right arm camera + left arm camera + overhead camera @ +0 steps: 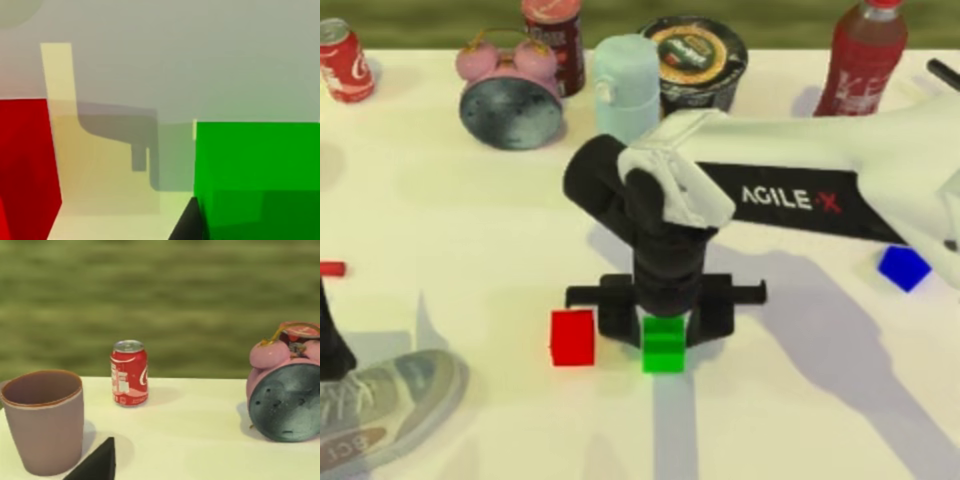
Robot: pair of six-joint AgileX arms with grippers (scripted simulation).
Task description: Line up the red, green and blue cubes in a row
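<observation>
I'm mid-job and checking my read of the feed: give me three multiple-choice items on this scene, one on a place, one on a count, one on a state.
1. Where is the blue cube?
A. Between the red and green cubes
B. Far toward the table's right, apart from the others
C. On the shoe

2. How many task cubes show in the top view?
A. One
B. Two
C. Three

3. What is under the right end effector?
A. The green cube
B. The red cube
C. The soda can

Answers:
1. B, it lies alone by the right arm.
2. C, red, green and blue all show.
3. A, the end effector stands over the green cube, with the red cube beside it, across a small gap.
</observation>
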